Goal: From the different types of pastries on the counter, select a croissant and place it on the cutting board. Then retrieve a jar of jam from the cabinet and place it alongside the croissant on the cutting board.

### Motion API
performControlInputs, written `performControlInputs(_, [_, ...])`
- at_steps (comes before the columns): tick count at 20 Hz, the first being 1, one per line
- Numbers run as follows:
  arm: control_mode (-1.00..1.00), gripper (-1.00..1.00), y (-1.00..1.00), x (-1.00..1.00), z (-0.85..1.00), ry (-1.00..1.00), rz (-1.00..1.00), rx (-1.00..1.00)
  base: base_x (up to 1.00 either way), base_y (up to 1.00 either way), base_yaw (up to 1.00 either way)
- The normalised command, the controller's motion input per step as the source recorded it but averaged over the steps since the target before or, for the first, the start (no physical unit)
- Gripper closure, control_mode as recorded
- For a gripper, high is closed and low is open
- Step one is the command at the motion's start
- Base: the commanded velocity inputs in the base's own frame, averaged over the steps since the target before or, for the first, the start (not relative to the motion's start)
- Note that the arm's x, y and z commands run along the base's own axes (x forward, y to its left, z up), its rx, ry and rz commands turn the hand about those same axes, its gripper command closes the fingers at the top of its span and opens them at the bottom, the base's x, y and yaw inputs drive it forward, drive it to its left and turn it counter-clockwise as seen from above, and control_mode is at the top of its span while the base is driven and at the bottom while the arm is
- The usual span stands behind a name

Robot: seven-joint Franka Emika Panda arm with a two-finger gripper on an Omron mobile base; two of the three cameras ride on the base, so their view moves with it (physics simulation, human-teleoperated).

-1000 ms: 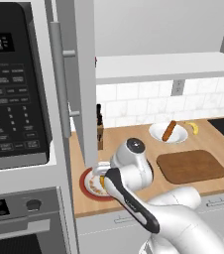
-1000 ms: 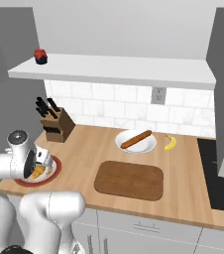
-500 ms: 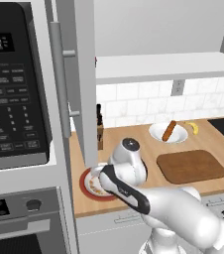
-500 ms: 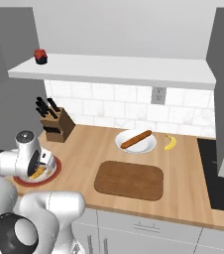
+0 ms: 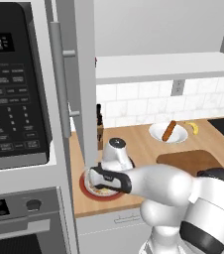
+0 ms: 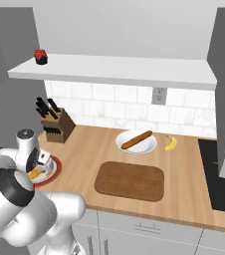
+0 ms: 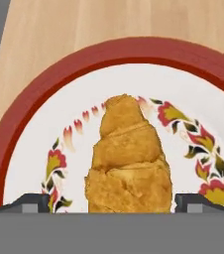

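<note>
The croissant (image 7: 128, 158), golden with browner ridges, lies on a round red-rimmed plate (image 7: 29, 114) at the counter's (image 6: 84, 149) left end. My gripper (image 7: 116, 204) is open right over it, one fingertip (image 7: 34, 203) on each side, neither touching the pastry. From the right base view the croissant (image 6: 34, 174) peeks out below the hand (image 6: 39, 164). The dark-brown cutting board (image 6: 129, 180) lies bare at mid-counter, also in the left base view (image 5: 188, 161). The red jar of jam (image 6: 41, 56) stands on the shelf's left end. The cabinet door (image 5: 82, 84) is open.
A white dish holds the orange-brown stick pastry (image 6: 137, 140), with a banana (image 6: 171, 143) beside it. A knife block (image 6: 57, 127) stands behind the plate (image 6: 54, 167). The microwave (image 5: 15, 84) is at the left and a black cooktop (image 6: 224, 174) at the right.
The arm has swung round and the hand has stayed at about the same height over the red-rimmed plate. The croissant, board and jar have stayed where they were.
</note>
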Motion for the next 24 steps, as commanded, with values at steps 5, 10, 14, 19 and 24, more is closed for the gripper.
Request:
performControlInputs(5, [-1.00,-1.00,0.04,0.04,-0.27,0.12,0.00,-0.01,0.00,0.00,0.00])
performControlInputs(10, [-1.00,1.00,-0.10,0.00,-0.30,0.12,0.00,0.00,0.00,0.00,0.00])
performControlInputs(14, [-1.00,1.00,-0.01,0.00,-0.19,0.02,0.00,0.00,0.00,0.00,0.00])
performControlInputs(19, [-1.00,1.00,0.00,-0.10,0.09,-0.02,0.00,-0.01,0.00,0.00,0.00])
performControlInputs(24, [-1.00,1.00,-0.01,-0.26,0.68,-0.06,0.01,-0.03,0.00,0.00,0.00])
